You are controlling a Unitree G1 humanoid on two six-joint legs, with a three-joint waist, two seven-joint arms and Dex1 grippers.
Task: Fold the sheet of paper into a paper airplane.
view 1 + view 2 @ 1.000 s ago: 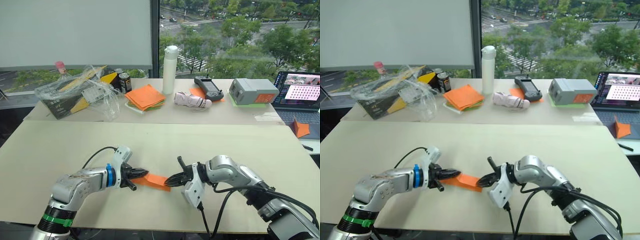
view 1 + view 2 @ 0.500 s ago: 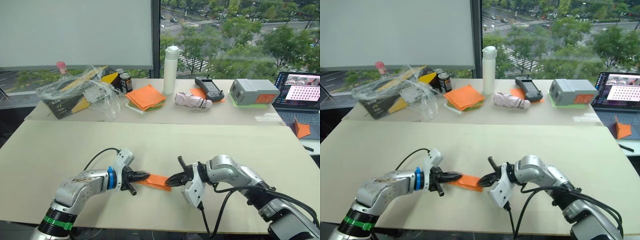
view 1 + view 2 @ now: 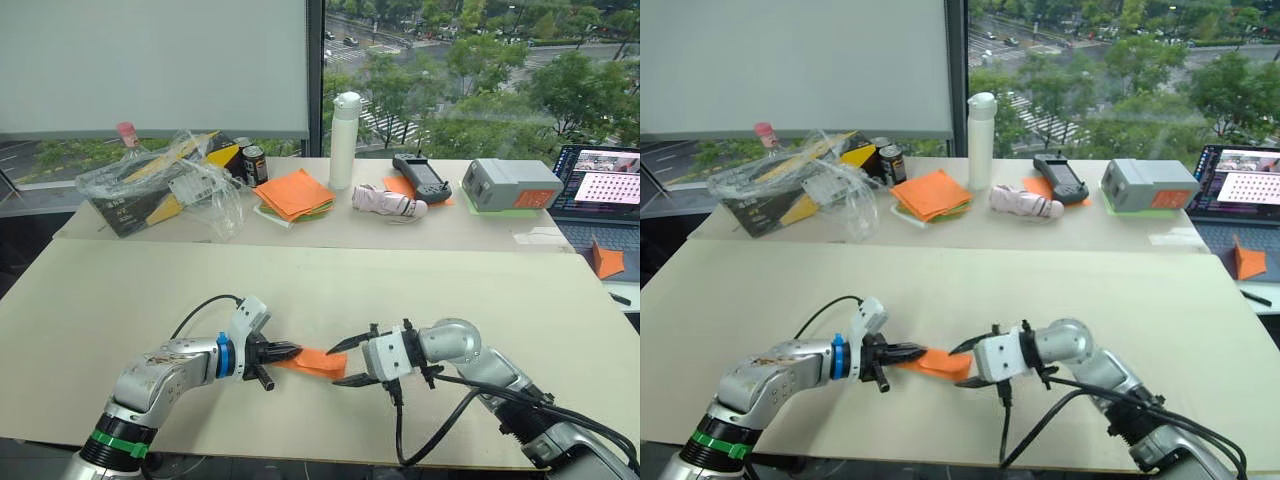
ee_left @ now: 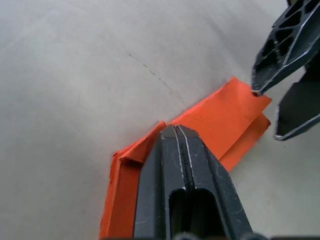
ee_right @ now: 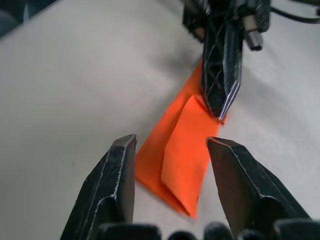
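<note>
The sheet of paper (image 3: 316, 361) is a folded orange strip with a flap doubled over on top, low over the front of the near table (image 3: 120, 290). My left gripper (image 3: 290, 351) is shut on its left end; its closed fingers (image 4: 175, 150) lie over the paper (image 4: 227, 112). My right gripper (image 3: 338, 364) stands open at the strip's right end, one finger on each side, and the paper (image 5: 180, 145) lies between its spread fingers (image 5: 122, 165) without being pinched.
On the back table are a stack of orange and green sheets (image 3: 292, 193), a white bottle (image 3: 343, 140), a plastic bag over a box (image 3: 165, 185), a can (image 3: 255, 165), a handheld controller (image 3: 418, 177) and a grey box (image 3: 510, 183). A laptop (image 3: 600, 190) is at the right.
My right gripper has let go of the paper's right end, turned at the wrist and opened. The left gripper keeps its hold in the same place.
</note>
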